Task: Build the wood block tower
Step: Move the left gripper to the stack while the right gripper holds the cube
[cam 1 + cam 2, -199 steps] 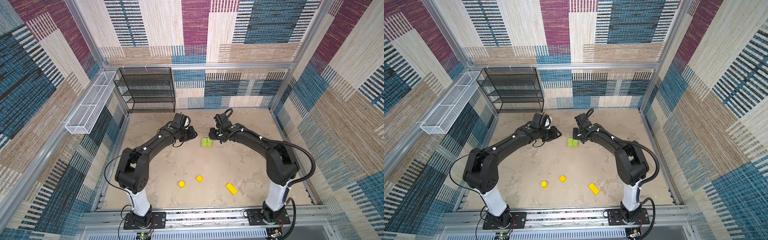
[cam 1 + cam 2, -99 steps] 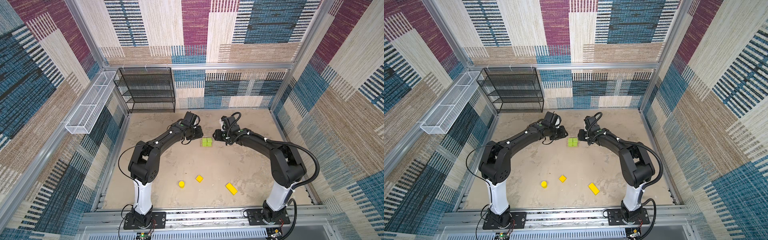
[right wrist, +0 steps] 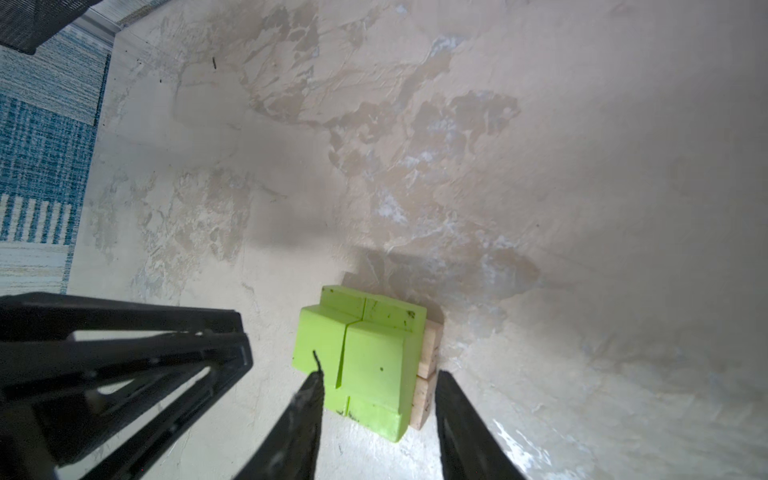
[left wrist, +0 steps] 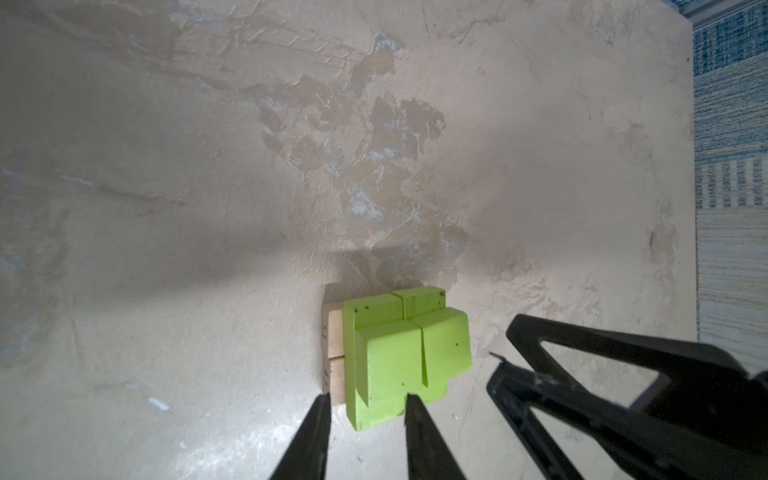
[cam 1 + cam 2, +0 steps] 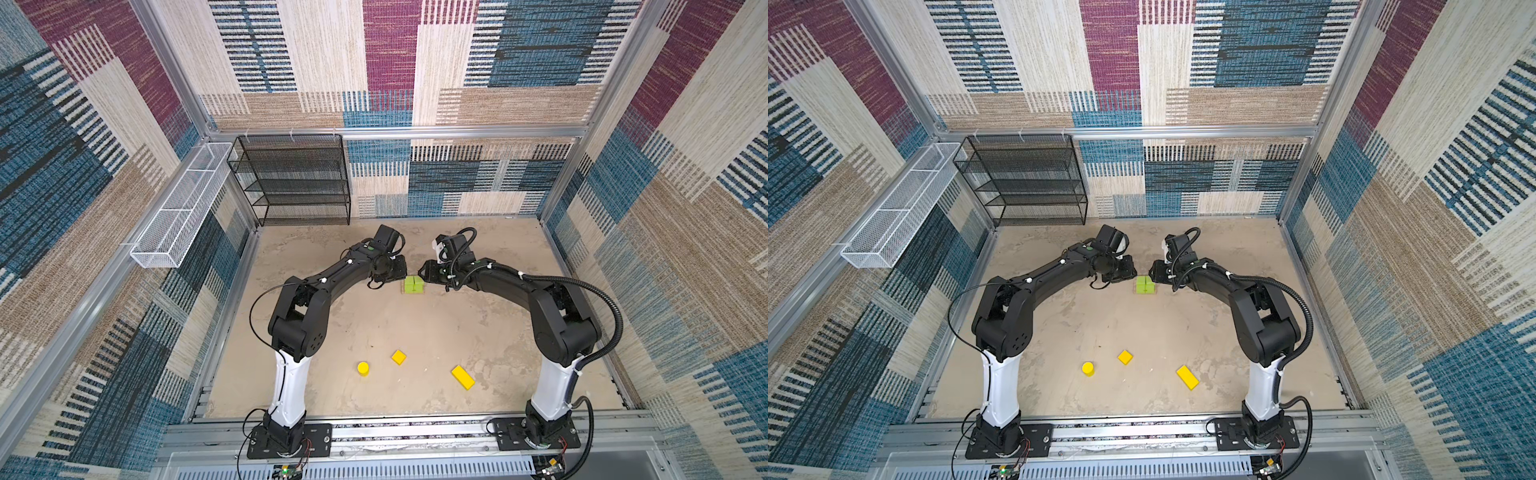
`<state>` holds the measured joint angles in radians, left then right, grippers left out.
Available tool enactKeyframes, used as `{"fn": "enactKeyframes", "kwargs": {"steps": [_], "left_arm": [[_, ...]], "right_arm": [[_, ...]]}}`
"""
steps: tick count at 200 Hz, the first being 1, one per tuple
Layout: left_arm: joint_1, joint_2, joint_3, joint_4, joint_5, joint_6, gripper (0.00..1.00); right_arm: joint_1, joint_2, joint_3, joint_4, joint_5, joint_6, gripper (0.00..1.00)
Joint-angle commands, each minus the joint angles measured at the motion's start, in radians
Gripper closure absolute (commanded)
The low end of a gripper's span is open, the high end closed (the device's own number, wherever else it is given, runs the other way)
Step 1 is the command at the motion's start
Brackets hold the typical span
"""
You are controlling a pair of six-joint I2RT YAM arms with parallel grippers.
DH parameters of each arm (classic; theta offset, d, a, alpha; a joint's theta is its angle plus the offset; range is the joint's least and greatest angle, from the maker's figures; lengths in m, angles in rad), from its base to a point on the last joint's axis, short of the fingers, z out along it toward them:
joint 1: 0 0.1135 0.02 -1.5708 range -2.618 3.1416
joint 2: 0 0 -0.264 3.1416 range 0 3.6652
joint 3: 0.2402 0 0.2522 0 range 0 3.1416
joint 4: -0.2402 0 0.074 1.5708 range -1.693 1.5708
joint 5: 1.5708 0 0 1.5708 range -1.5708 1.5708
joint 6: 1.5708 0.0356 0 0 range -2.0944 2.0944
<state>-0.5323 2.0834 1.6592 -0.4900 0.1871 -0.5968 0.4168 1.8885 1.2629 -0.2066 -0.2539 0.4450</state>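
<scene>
Left claw (image 4: 368, 409) and right claw (image 3: 378, 386), both parted and grasping nothing, flank the tower (image 5: 413, 286) toward the back of the table (image 5: 478, 324): green blocks on tan planks. Squaring it likely calls for light, level nudges from both sides at once. Cylinder (image 5: 363, 368), cube (image 5: 398, 357) and bar (image 5: 463, 377) lie well apart near the front edge, with open room between; the shelf (image 5: 291, 183) stands at the back left.
</scene>
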Motion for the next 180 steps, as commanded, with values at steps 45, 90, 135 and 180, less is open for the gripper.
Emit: {"fn": "enactKeyframes", "kwargs": {"steps": [45,90,135,180], "left_arm": [[-0.004,0.033,0.033,-0.016,0.026,0.035,0.66],[-0.009,0.047,0.048,-0.022,0.035,0.035,0.68],[-0.011,0.054,0.054,-0.027,0.041,0.034,0.69],[-0.012,0.055,0.054,-0.027,0.044,0.033,0.71]], "right_arm": [[0.000,0.038,0.011,0.036,-0.030,0.018,0.54],[0.002,0.053,0.017,0.041,-0.043,0.025,0.55],[0.002,0.061,0.020,0.047,-0.047,0.029,0.56],[0.002,0.067,0.025,0.047,-0.052,0.032,0.58]]}}
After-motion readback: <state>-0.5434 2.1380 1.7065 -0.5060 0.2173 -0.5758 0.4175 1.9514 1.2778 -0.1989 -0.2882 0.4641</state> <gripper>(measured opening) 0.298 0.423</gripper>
